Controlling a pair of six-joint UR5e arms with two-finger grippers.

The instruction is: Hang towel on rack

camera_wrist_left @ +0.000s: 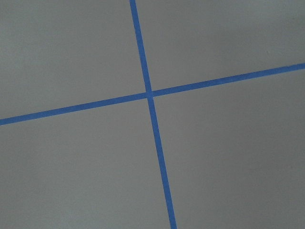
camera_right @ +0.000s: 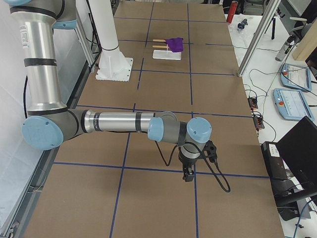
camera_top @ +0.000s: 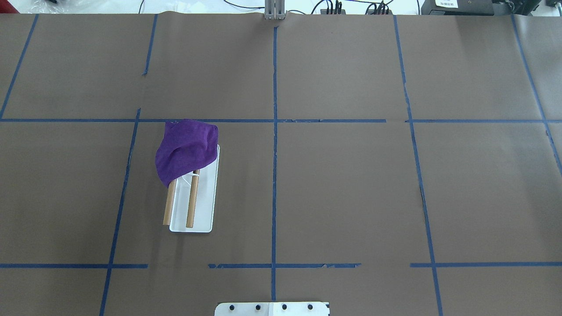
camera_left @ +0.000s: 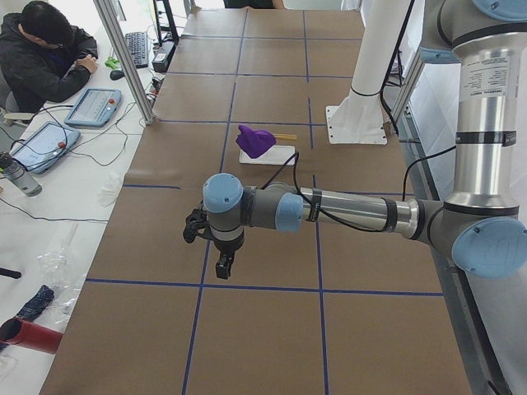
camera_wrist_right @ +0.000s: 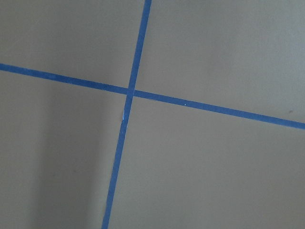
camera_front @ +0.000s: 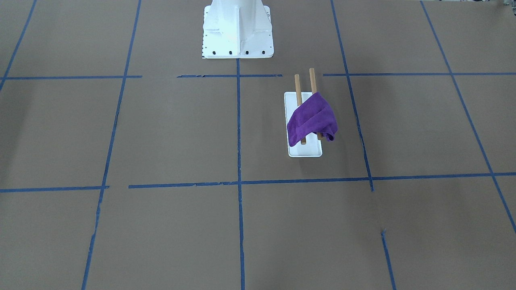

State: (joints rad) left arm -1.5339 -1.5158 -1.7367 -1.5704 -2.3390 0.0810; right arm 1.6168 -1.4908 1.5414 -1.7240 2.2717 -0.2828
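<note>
A purple towel lies draped over the two brown wooden rods of the small rack with the flat white base. It also shows in the overhead view, where the rack stands left of centre. My left gripper hangs over the table's left end, far from the rack; I cannot tell if it is open or shut. My right gripper hangs over the right end, also far away; I cannot tell its state. Both wrist views show only brown table and blue tape.
The white robot pedestal stands at the table's robot side. Blue tape lines divide the brown table. An operator sits at a side desk with tablets. Cables and gear lie beyond the table's far edge.
</note>
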